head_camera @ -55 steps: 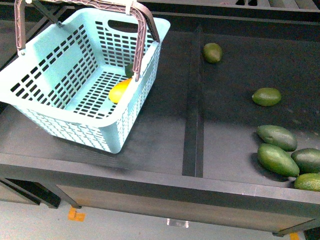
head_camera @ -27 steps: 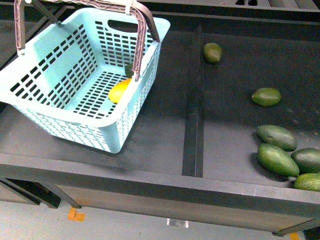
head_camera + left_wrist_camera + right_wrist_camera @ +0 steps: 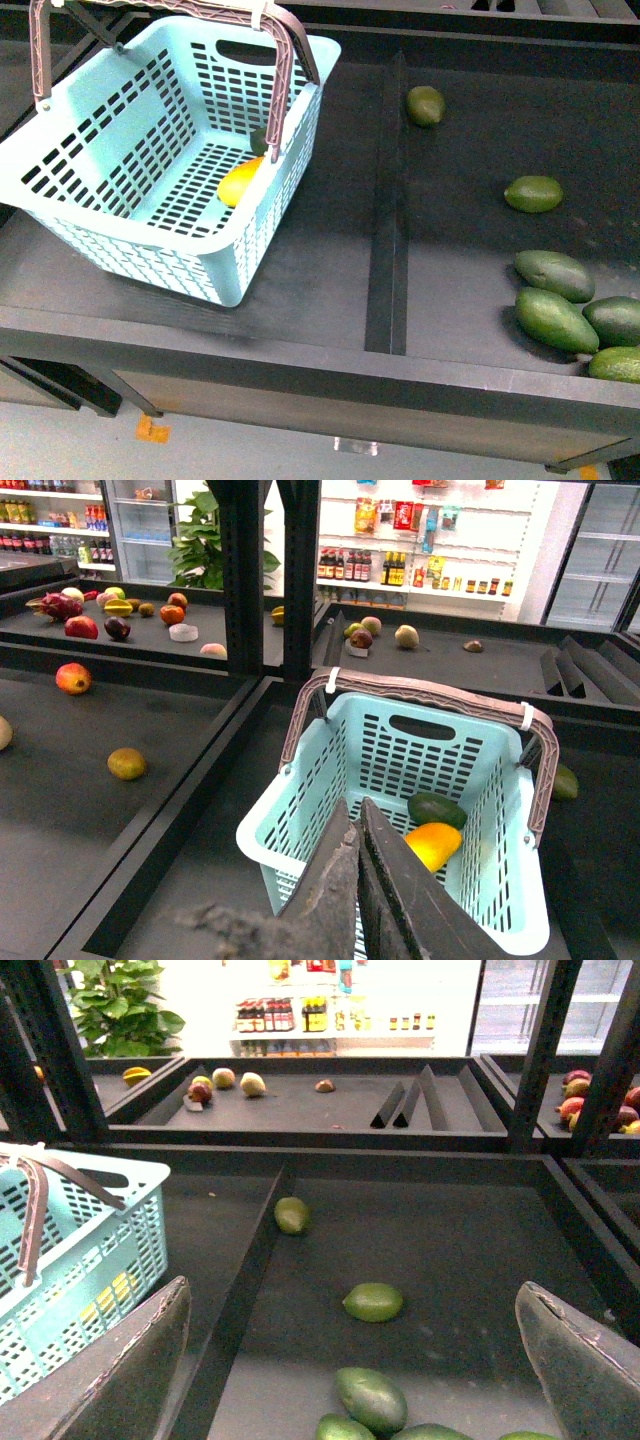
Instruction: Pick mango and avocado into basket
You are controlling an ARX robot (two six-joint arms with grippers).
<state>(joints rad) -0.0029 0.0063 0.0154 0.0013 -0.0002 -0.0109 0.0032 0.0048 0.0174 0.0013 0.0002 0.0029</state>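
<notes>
The light teal basket (image 3: 150, 260) stands at the left of the dark shelf with its brown handles raised. Inside it lie the yellow-orange mango (image 3: 240, 182) and, just behind, the dark green avocado (image 3: 259, 140), partly hidden by a handle. In the left wrist view my left gripper (image 3: 358, 808) is shut on nothing above the basket (image 3: 420, 750), and the mango (image 3: 433, 845) and avocado (image 3: 436, 809) lie side by side on its floor. My right gripper (image 3: 351, 1286) is open and empty above the right compartment, with the basket (image 3: 100, 1240) off to one side. Neither arm shows in the front view.
A raised divider (image 3: 388, 200) splits the shelf. Right of it lie two lighter green fruits (image 3: 533, 193) (image 3: 425, 105) and several dark green ovals (image 3: 555, 275) bunched near the front right corner. Other shelves with fruit and black posts (image 3: 240, 580) stand behind.
</notes>
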